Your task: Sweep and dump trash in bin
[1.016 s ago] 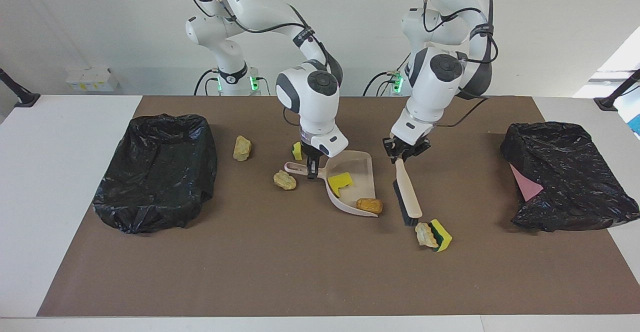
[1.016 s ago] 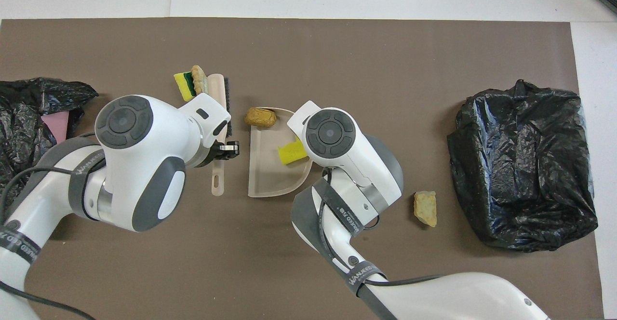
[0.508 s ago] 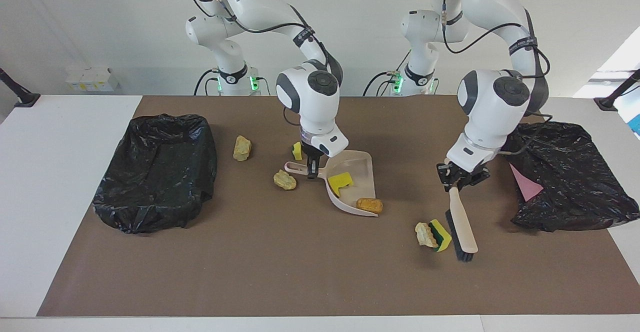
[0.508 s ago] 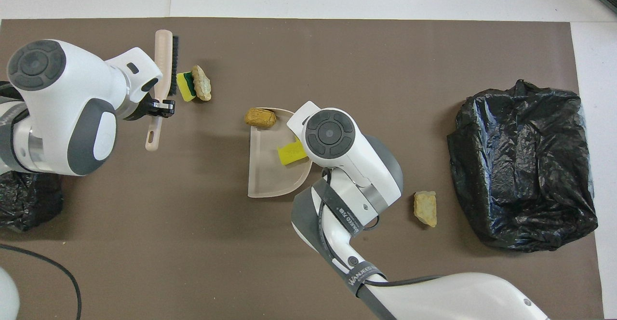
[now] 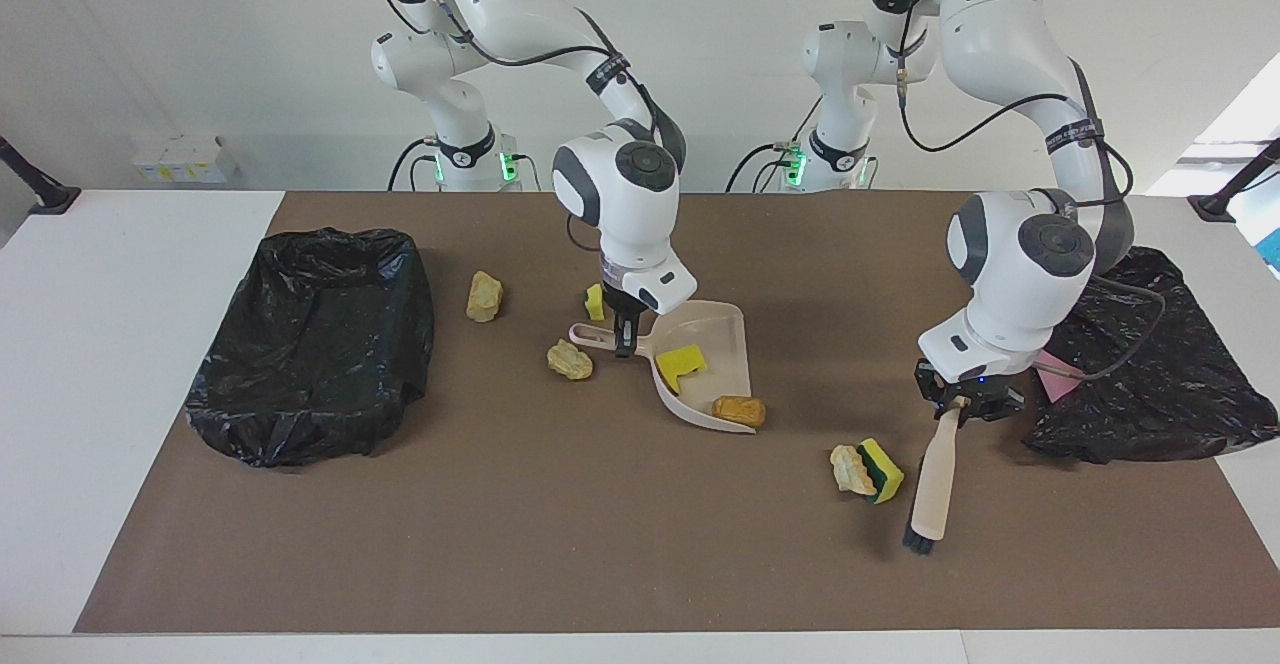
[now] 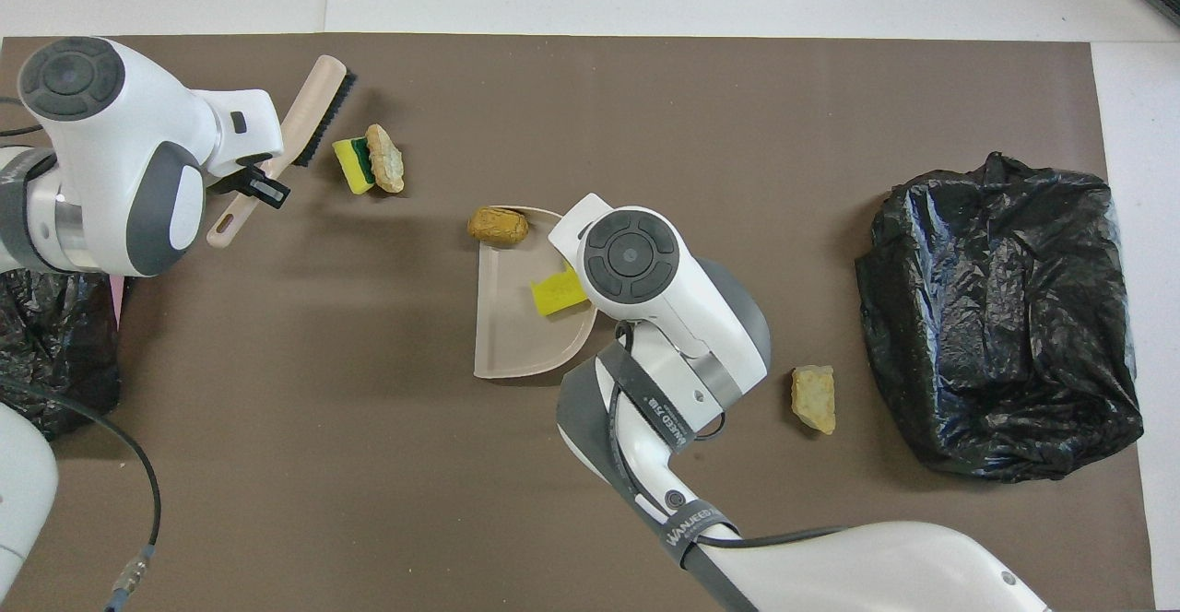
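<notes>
Trash lies scattered over the brown mat (image 5: 560, 544) in the middle stretch of the tabletop: a yellow sponge chunk (image 5: 681, 365) sits inside the beige dustpan (image 5: 715, 344), and an orange-brown lump (image 5: 739, 410) rests at the pan's open lip, on the side toward the table's edge away from the robots. A pale tan lump (image 5: 851, 470) and a green-backed yellow sponge (image 5: 882, 470) lie touching each other, closer to that same edge and toward the left arm's end of the table. Near the pan's handle are another tan lump (image 5: 570, 360) and a small yellow sponge piece (image 5: 594, 301), and one more tan lump (image 5: 484, 296) lies closer to the black-bagged bin (image 5: 310, 344) at the right arm's end. A second black-bagged bin (image 5: 1150, 364) sits at the left arm's end, with a pink sheet (image 5: 1058, 365) showing in it. The right gripper (image 5: 626, 335) is down on the dustpan's handle with its fingers closed around it, the pan flat on the mat. The left gripper (image 5: 965, 404) is clamped on the handle of the beige brush (image 5: 933, 484), which slants down with its black bristles at the mat, just beside the touching sponge and lump, on the side toward the left arm's end.
</notes>
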